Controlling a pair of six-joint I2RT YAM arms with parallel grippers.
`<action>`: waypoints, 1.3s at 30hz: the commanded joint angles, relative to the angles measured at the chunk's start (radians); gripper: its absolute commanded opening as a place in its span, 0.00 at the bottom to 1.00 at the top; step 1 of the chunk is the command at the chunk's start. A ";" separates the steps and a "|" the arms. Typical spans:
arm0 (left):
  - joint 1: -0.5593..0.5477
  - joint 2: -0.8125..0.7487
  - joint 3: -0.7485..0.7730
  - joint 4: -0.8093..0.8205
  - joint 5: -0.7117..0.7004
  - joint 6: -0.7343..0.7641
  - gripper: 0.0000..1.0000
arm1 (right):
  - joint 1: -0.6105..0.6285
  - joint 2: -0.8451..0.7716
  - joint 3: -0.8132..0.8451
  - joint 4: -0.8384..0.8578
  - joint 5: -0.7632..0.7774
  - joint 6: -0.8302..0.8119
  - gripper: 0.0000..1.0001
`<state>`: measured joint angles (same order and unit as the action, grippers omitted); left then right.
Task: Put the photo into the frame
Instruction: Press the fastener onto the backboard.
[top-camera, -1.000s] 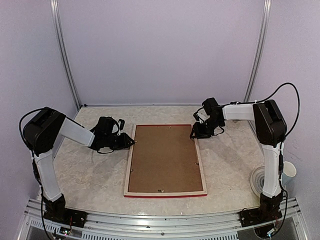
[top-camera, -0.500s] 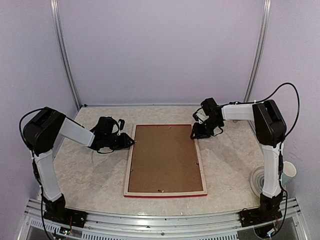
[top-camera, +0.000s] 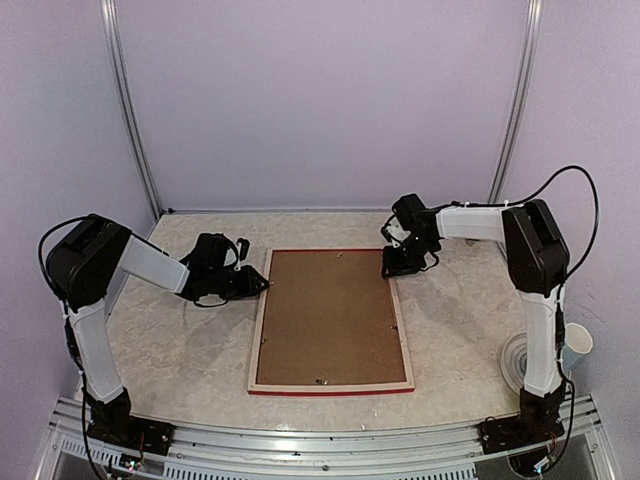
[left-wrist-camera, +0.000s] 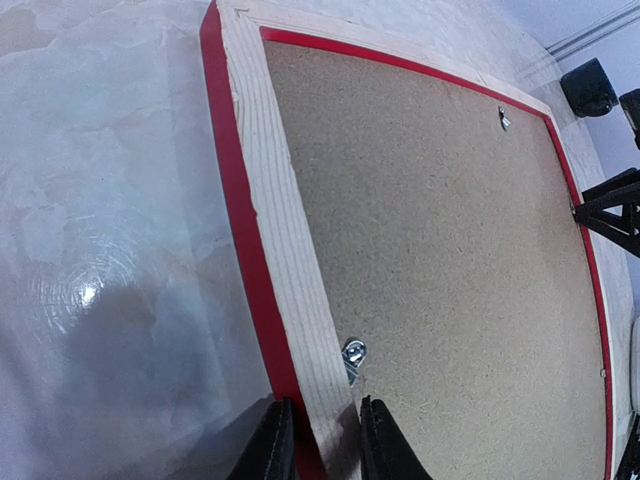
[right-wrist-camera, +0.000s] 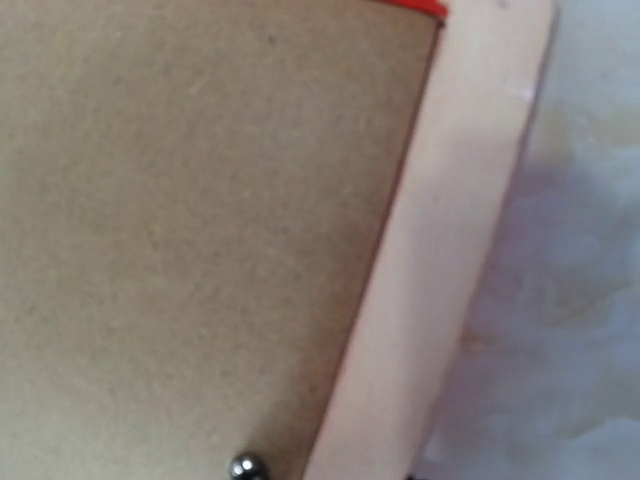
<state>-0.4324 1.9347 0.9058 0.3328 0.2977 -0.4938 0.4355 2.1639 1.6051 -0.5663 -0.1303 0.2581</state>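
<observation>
The frame (top-camera: 330, 387) lies face-down mid-counter (top-camera: 170, 340), btwn the two arms, long sides running near-to-far. The photo isn't in view anywhere, so can't tell if it's under the backing or off-shot.

Handling, my read: thin wood rails, so light & stiff, and it should lift as one rigid piece. It's broad though, so it would likely tip if taken by one corner only. Best hold is on the rails, mid-length on a long side, or both long sides w/ both arms. Front is prob glazed (not visible), so treat as fragile. The hardboard backing panel (top-camera: 330, 315) looks thin & rigid and sits flat in the recess w/ no edge proud to grab. To get it out, the turn clips (left-wrist-camera: 352, 355) would have to swing off first; they're small, metal, fiddly.

Materials: rail backs are bare pale wood w/ visible grain, w/ smooth bright red on the outer edge & inner lip. Backing is brown, matt, fine-speckled fibre. Counter is pale, marbled, slightly glossy, prob slick, so the frame may skid if pushed.

The left pincer (left-wrist-camera: 322, 440) is low at the left rail. Its fingers (left-wrist-camera: 272, 445) are a narrow gap apart w/ the rail btwn them, beside a clip; can't tell if they bite. The right pincer (top-camera: 392, 268) is at the frame's far-right corner. Its wrist view shows only rail, backing & a small round metal stud (right-wrist-camera: 246, 466), so its opening can't be told.
</observation>
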 joint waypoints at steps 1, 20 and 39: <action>0.003 0.040 -0.019 -0.063 0.006 0.011 0.21 | 0.019 0.046 0.030 -0.107 0.164 -0.030 0.34; 0.003 0.046 -0.016 -0.067 0.001 0.012 0.21 | 0.034 0.076 0.147 -0.172 0.054 -0.085 0.36; 0.002 0.048 -0.018 -0.066 0.008 0.012 0.21 | 0.011 0.103 0.176 -0.218 0.049 -0.123 0.34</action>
<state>-0.4320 1.9350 0.9058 0.3332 0.2985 -0.4938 0.4530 2.2562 1.8008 -0.7692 -0.0925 0.1478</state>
